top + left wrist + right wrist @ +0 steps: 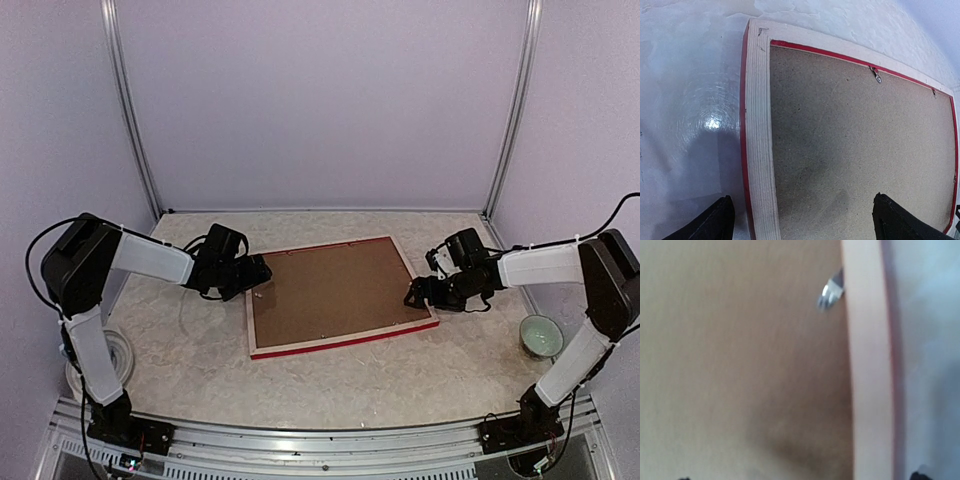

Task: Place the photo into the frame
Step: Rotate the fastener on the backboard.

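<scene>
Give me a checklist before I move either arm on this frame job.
1. Frame flat, back up: ok.
2. Board out of the frame: not ok, it sits inside.
3. Clips released: cannot tell.
4. Photo located: cannot tell, none in view.
5. Left fingers open, astride the frame's left bar: ok.
6. Right fingers open at the right bar: ok.
</scene>
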`<state>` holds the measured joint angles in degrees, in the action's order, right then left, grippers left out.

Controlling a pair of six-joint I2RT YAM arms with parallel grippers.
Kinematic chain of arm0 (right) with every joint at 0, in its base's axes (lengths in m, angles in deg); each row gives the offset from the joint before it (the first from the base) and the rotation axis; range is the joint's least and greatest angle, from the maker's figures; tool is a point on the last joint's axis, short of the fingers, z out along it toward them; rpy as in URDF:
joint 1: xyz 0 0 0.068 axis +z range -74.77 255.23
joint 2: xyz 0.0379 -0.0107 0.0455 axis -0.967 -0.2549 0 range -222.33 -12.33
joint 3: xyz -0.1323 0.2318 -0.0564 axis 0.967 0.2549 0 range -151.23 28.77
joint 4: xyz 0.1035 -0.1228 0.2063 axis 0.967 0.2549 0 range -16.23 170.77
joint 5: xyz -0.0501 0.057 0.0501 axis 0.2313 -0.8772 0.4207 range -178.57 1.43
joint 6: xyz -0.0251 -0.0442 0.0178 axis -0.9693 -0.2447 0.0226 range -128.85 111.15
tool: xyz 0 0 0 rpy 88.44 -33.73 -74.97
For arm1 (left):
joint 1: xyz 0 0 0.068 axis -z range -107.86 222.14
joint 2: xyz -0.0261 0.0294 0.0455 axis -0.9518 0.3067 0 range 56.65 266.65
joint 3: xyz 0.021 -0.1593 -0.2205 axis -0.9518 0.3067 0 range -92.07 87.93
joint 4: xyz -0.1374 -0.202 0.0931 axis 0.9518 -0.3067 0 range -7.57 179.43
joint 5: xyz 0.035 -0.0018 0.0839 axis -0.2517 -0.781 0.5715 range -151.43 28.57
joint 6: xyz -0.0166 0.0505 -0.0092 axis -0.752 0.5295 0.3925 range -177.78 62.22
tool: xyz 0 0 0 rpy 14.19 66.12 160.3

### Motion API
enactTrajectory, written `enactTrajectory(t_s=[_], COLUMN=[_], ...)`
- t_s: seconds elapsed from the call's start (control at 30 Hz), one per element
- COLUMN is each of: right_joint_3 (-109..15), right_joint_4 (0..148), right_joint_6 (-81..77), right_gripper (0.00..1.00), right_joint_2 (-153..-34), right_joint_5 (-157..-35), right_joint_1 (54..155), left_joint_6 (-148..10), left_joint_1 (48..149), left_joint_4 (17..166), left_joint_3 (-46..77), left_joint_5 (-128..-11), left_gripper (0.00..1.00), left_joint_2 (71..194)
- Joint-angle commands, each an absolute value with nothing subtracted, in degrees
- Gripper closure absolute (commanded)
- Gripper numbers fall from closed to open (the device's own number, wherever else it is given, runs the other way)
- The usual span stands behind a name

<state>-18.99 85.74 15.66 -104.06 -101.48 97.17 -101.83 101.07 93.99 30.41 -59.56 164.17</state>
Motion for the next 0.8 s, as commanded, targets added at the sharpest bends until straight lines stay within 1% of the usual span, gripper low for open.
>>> enactTrajectory(t_s=[0.0,0.2,0.43,0.57,0.77], right_joint_3=[-16.31,-13.17,-10.78,-9.89,-9.55], right_joint_4=[83.4,81.58,80.96,82.36,86.51], right_joint_6=[15.16,15.53,17.51,18.35,18.46], right_gripper=[0.05,0.06,0.07,0.07,0.07], right_joint_2=[-104.09,-101.54,-96.4,-93.59,-89.57], right_joint_5=[-106.27,-109.68,-111.39,-110.52,-104.43], right_joint_1=[97.29,97.74,100.92,102.88,103.18], left_joint_6=[-101.35,-101.31,-101.11,-100.96,-100.24], left_joint_1=[101.23,101.41,101.49,101.49,101.58], left_joint_4=[94.56,94.96,95.3,94.7,90.34], left_joint_3=[30.74,30.62,30.08,29.38,29.83], left_joint_5=[-60.16,-60.46,-61.07,-61.01,-58.39], left_gripper=[0.06,0.09,0.1,0.11,0.1], left_joint_2=[165.51,166.21,166.49,166.6,164.67])
